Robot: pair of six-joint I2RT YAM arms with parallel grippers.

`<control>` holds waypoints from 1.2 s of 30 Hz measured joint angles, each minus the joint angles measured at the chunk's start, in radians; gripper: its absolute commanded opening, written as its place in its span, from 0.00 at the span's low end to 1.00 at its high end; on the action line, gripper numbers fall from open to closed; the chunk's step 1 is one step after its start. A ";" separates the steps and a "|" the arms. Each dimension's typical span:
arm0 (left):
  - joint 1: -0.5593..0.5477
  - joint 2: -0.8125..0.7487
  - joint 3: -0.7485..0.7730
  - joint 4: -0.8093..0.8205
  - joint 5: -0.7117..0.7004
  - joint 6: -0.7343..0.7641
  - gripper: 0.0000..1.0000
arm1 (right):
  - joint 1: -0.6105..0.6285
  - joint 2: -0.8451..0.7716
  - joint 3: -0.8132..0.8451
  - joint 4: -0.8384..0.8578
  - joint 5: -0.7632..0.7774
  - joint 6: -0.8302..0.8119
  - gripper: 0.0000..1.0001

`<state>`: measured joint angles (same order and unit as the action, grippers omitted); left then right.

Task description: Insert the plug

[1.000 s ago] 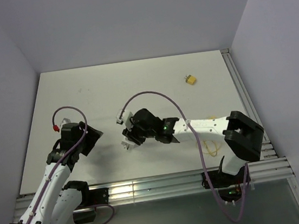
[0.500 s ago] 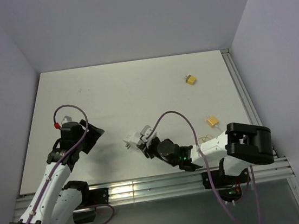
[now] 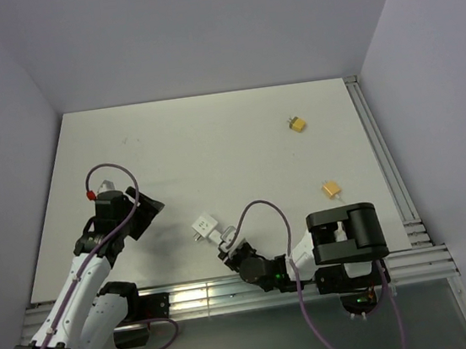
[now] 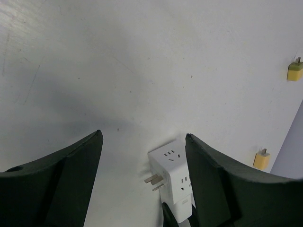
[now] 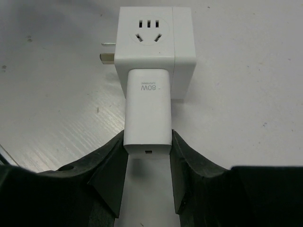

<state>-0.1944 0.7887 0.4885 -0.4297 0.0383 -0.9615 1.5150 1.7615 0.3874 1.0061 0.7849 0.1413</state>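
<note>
Over the desk [image 3: 212, 143], the left fingers [image 4: 71, 175] hung spread and empty. By its near edge, the right fingers [image 5: 106, 170] pinched the plug by its rear end, its front end in the white socket cube [image 5: 156, 38], apparently fully seated. Only release seemed left.

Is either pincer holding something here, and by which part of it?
Right pincer clamps the white charger by its rear sides, front end in the white cube adapter. Left pincer open, empty.
</note>
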 measured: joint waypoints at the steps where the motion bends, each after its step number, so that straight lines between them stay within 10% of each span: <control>1: 0.000 0.001 0.000 0.001 0.001 0.001 0.76 | 0.002 0.000 0.000 -0.005 0.008 0.007 0.51; 5: 0.000 0.016 0.000 0.011 0.013 0.007 0.77 | 0.003 -0.045 0.003 -0.072 0.041 0.038 0.84; 11: 0.000 0.029 -0.014 0.034 0.036 0.012 0.77 | -0.011 -0.249 0.021 -0.241 0.057 0.056 1.00; 23: 0.000 0.027 -0.015 0.066 0.095 0.053 0.77 | -0.552 -0.550 0.449 -1.057 -0.009 0.380 1.00; 36: 0.000 0.024 0.024 0.067 0.151 0.094 0.76 | -1.147 -0.634 0.361 -1.389 -0.319 0.580 0.82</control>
<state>-0.1944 0.8124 0.5129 -0.3630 0.1898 -0.8677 0.3679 1.1271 0.7486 -0.3832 0.4664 0.7216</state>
